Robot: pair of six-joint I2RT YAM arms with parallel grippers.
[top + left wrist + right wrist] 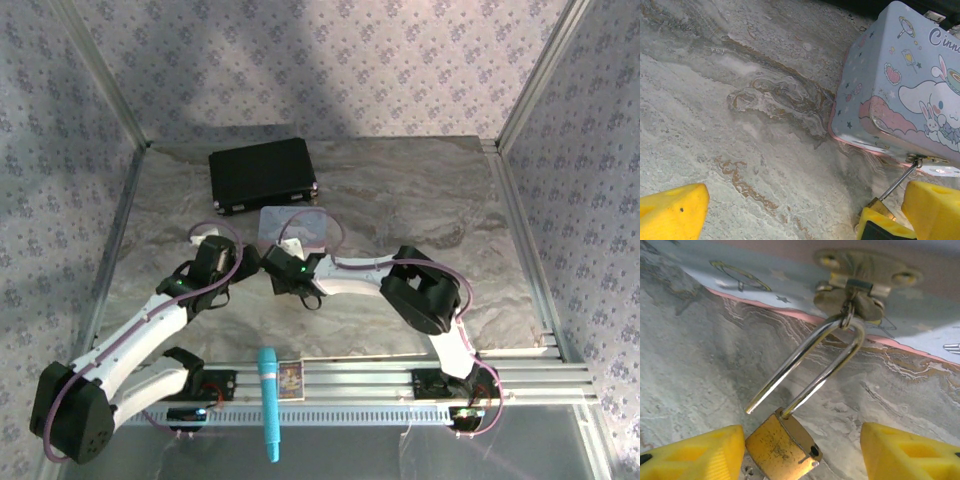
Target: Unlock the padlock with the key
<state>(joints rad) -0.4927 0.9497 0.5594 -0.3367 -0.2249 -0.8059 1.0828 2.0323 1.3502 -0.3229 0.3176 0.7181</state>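
The grey marbled stone-look table [400, 200] carries both white arms, which bend inward and meet near its middle. Behind them lies a flat black rectangular case [262, 173]. Just in front of the case sits the pastel blue-and-pink tin with a cartoon rabbit on its lid [295, 225]. On the near rail rests a teal plastic cylinder [268, 400] beside a small printed card [290, 380].

The overhead view gives this layout, but the lock is too small to make out there.

The left wrist view shows the tin [890, 90] from its corner. The left gripper [805, 200] has its yellow fingers far apart with bare table between them. Near its right finger only a sliver of the small brass padlock [881, 205] appears.

The right wrist view gives the detail. The padlock [782, 447] hangs by its silvery shackle [840, 350] from the tin's brass hasp [855, 292]. One shackle leg is out of the body. The right gripper [802, 437] has its jaws spread. The brass body sits between them, just beside one finger and well apart from the other.
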